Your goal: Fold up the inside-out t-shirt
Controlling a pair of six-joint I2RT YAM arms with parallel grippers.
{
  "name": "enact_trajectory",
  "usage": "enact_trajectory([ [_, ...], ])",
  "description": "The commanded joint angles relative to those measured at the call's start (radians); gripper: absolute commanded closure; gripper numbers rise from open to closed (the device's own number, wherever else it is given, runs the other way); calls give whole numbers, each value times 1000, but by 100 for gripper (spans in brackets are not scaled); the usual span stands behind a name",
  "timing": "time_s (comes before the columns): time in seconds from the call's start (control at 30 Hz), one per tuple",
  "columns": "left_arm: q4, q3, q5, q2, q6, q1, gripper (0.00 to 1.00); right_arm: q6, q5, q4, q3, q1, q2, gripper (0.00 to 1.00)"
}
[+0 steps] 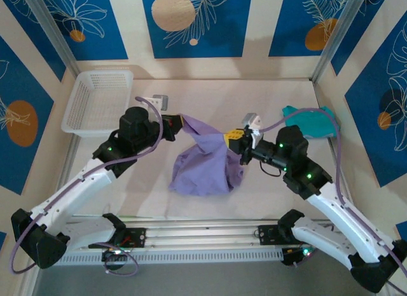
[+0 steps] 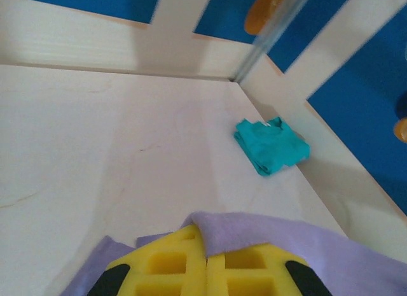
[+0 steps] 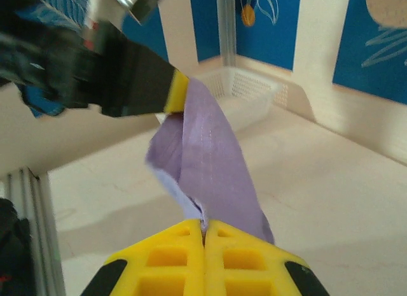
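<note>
Inside-out t-shirt (image 1: 203, 165): lavender, at the centre of the tabletop (image 1: 210, 95), partly lifted. An upper edge is strung between the two claws, and the bulk hangs down in a crumpled bunch that rests on the surface between the arms. Left claw (image 1: 182, 122): clenched on one end of that raised edge. Its wrist view shows the yellow tips (image 2: 206, 270) closed together with purple cloth (image 2: 331, 245) draped over them. Right claw (image 1: 232, 137): clenched on the other end. Its wrist view shows the tips (image 3: 205, 245) pinched tight on a narrow twisted band of fabric (image 3: 210, 156) that runs up to the left claw (image 3: 177, 92) opposite. Step in hand, as judged: picking up and opening out the garment, before any fold; no fold is made yet. Which part of the shirt each claw has (hem, shoulder or sleeve) cannot be told. Next move, as judged: draw the claws apart to take the twist out of the band, then lay the cloth down flat. The thin fabric may slip or bunch again. Containers: white basket (image 1: 102, 73) at the far left corner, well apart from the shirt, nothing seen in it (image 3: 245, 92). Teal garment (image 1: 311, 121) at the far right lies on the bare tabletop, folded small (image 2: 270, 146), in no container.
</note>
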Motion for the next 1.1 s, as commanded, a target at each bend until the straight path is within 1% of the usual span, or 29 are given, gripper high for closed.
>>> enact_trajectory([
  [0.0, -10, -8, -39, -39, -45, 49, 100, 75, -138, 72, -45, -48, -35, 100],
  [0.17, -13, -47, -44, -39, -54, 81, 100, 72, -160, 106, -123, -60, -45, 100],
  [0.27, -16, -55, -45, -33, -38, 85, 100, 77, -205, 143, -165, -60, -47, 100],
  [0.33, -3, -60, -18, -26, -27, 85, 100, 85, -220, 163, -184, -59, -44, 100],
  [0.47, -3, -59, 66, -4, -1, 84, 100, 96, -146, 114, -157, -60, -27, 100],
  [0.67, -56, -89, 95, -4, 5, 84, 100, 88, -81, 31, -122, -62, -20, 100],
  [0.73, -93, -102, 103, -23, 11, 82, 100, 98, -95, 5, -121, -60, -20, 100],
  [0.87, -235, -135, 110, -89, 18, 78, 100, 155, -165, -66, -128, -52, -25, 100],
  [0.97, -315, -208, 83, -173, 2, 56, 100, 199, -200, -95, -171, -21, -42, 100],
  [1.07, -288, -340, 91, -250, -57, 21, 100, 236, -188, -117, -229, 0, -47, 100],
])
